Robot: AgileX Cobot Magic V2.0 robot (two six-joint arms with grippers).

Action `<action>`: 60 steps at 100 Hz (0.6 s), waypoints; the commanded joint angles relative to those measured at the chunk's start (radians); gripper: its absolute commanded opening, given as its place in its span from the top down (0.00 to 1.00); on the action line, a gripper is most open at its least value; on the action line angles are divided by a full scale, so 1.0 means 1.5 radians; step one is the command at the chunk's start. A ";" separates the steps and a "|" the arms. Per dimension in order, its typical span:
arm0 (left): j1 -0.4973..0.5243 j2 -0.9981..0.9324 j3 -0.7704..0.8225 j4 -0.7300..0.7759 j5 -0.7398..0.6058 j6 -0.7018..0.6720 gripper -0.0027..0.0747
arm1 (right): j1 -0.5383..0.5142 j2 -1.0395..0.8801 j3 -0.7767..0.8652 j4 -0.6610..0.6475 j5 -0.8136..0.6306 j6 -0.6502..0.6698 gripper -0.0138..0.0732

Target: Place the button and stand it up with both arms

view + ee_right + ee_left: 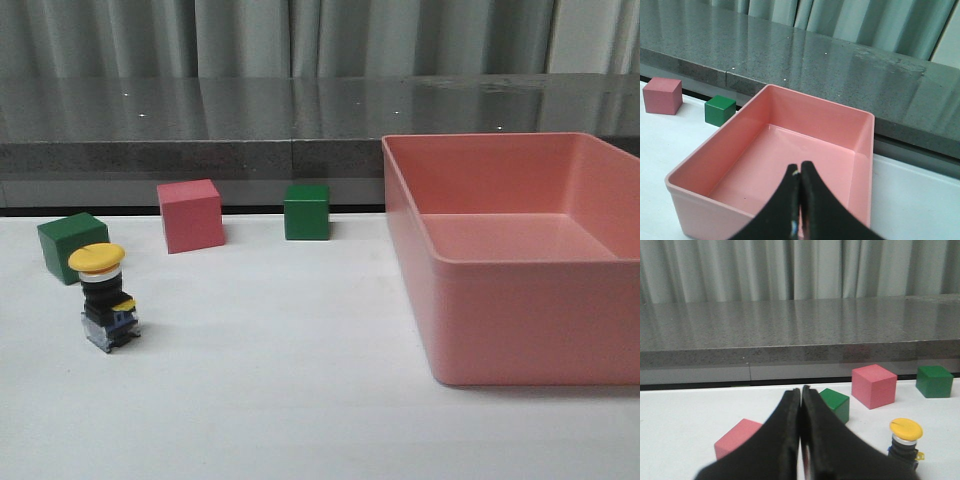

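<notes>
On the white counter [300, 380], toward its left side, stands the button [104, 298], upright on the bluish-clear base, yellow cap on top, touched by no claw. Looks already stood, so probably little of the task left, only a guess from the pose. Sits just in front of one green cube [72, 246], maybe touching it, cannot tell from the front view. Farther back, a pink cube [190, 215] and a second green cube [306, 212], well apart from the button, likely only distractors. At right, a large pink bin [510, 300], with nothing seen inside.

Left claw [801, 405]: fingers pressed together, nothing between them, held above the counter and away from the button, which shows beside it in the left wrist view. One more pink cube [737, 438] near this claw, seen only there. Right claw [800, 172]: also closed on nothing, held level, short of the bin. Both kept clear, perhaps so as not to knock the button; narrow base under a wide cap, so probably easy to tip with a small push.
</notes>
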 commanded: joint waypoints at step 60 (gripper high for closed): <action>0.036 -0.021 0.052 0.005 -0.103 -0.028 0.99 | -0.004 0.005 -0.019 0.007 -0.047 0.001 0.91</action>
